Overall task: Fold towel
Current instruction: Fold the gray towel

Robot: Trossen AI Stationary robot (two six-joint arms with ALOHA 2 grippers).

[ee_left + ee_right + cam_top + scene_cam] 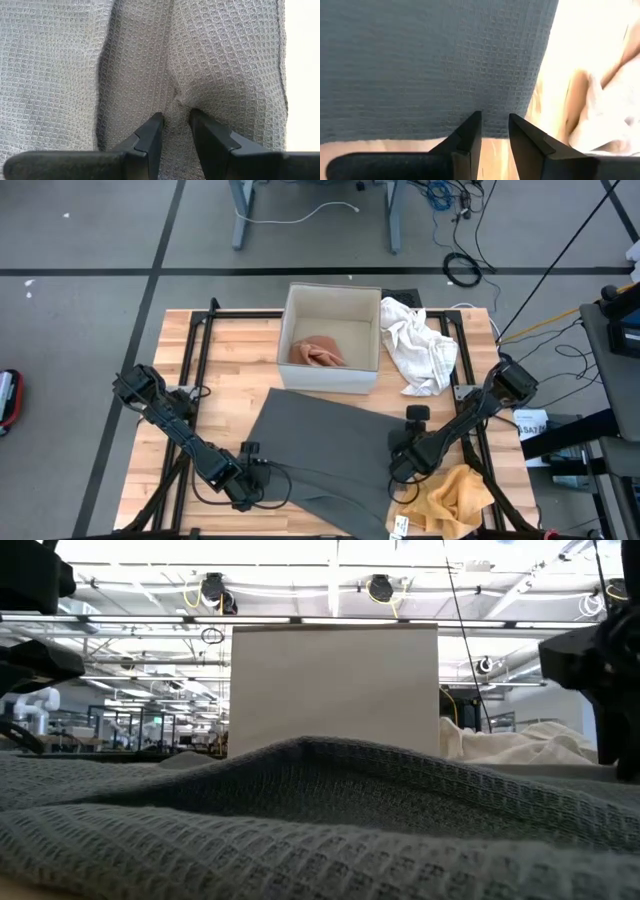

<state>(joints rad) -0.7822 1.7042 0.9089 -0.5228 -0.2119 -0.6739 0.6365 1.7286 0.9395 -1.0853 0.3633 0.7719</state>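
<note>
The left gripper (175, 125) pinches a fold of the grey towel (330, 445); the right gripper (495, 127) hovers at its edge, fingers narrowly spread.

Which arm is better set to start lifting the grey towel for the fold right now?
Left. The left gripper already pinches the grey towel; the right gripper sits at its edge with nothing between its fingers.
</note>
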